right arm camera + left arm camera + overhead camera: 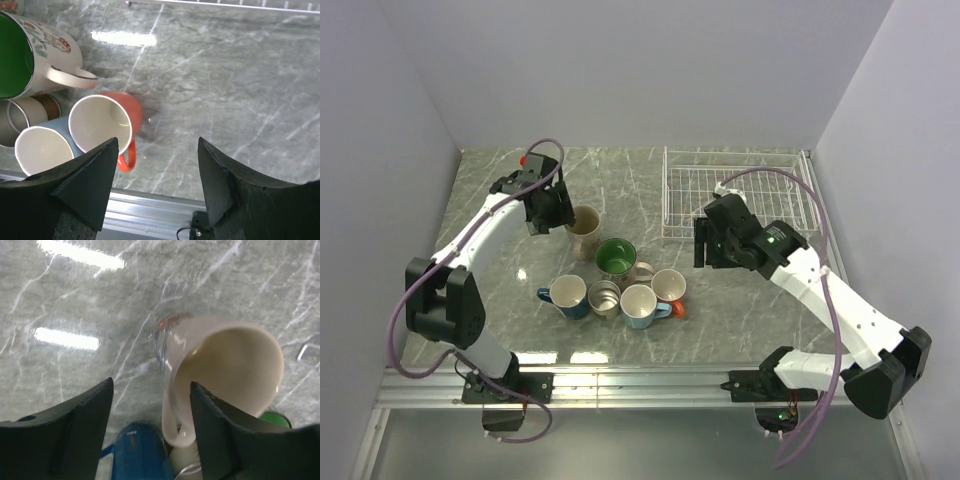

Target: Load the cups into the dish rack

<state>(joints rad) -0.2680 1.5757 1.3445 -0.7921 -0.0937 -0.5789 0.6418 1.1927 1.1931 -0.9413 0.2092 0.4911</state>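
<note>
Left fingers (87, 415) wide, cream mug (235, 360) handle between; right fingers (95, 172) wide, empty.

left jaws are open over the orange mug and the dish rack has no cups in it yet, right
Wrong mug: the left jaws are open over the cream mug, not the orange one, as the left wrist view shows. The rest stands: the dish rack has no cups in it yet.

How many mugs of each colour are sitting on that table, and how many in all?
Cream mug: 1
White mug with green inside: 1
Dark blue mug: 1
Grey metal mug: 1
Light blue mug: 1
Orange mug: 1
Total: 6
</note>
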